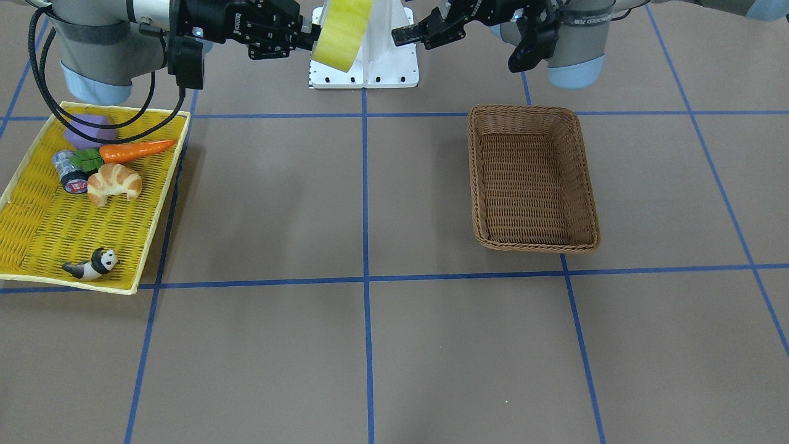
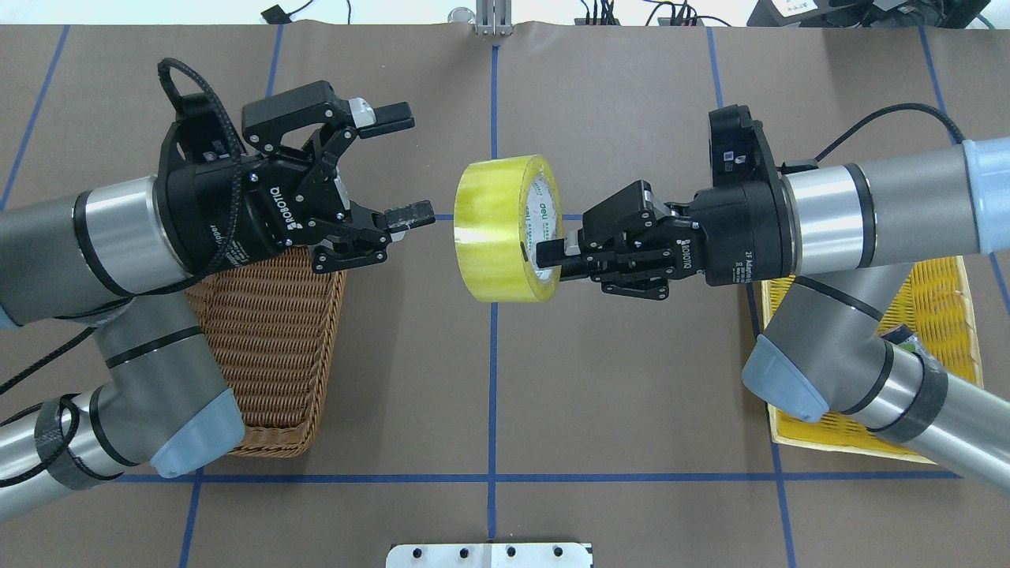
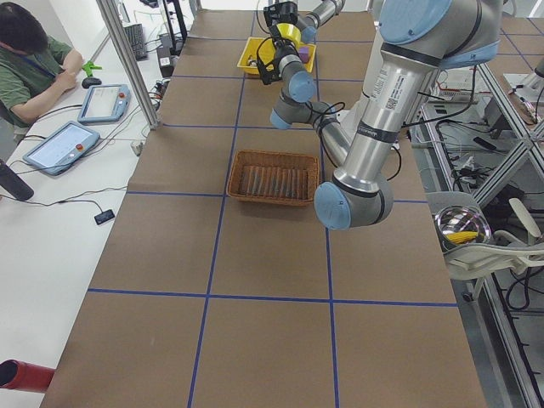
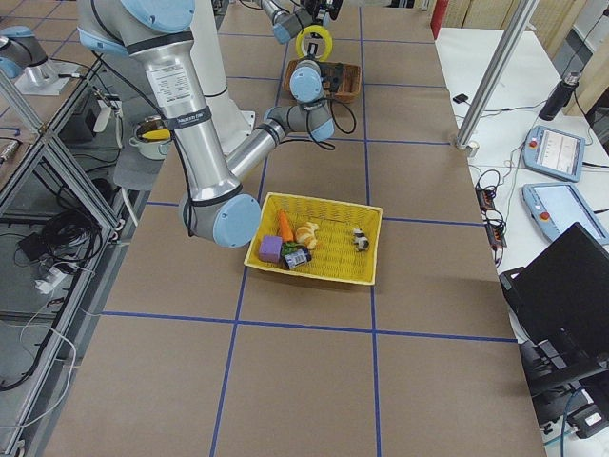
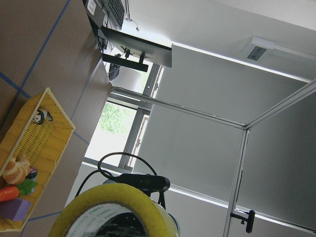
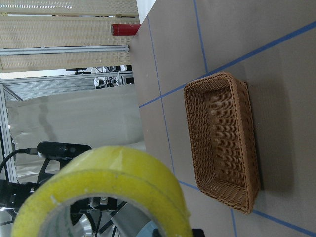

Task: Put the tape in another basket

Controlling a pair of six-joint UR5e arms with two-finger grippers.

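The tape (image 2: 505, 229), a wide yellowish roll with a pale core, hangs in mid-air over the table's middle. My right gripper (image 2: 552, 254) is shut on the roll's wall, one finger inside the core. In the front view the tape (image 1: 342, 31) sits at the top, with the right gripper (image 1: 308, 38) on its left. My left gripper (image 2: 404, 166) is open and empty, facing the roll's outer face with a small gap. The brown wicker basket (image 2: 268, 450) lies below my left arm and holds nothing (image 1: 530, 112). The tape shows at the bottom of the wrist views (image 5: 113, 212) (image 6: 103, 192).
A shallow yellow tray (image 1: 37, 246) under my right arm holds a carrot (image 1: 135, 150), a croissant (image 1: 114, 184), a purple block (image 1: 91, 131), a small jar (image 1: 71, 174) and a panda figure (image 1: 92, 265). The white robot base (image 1: 370, 68) stands at the table's edge.
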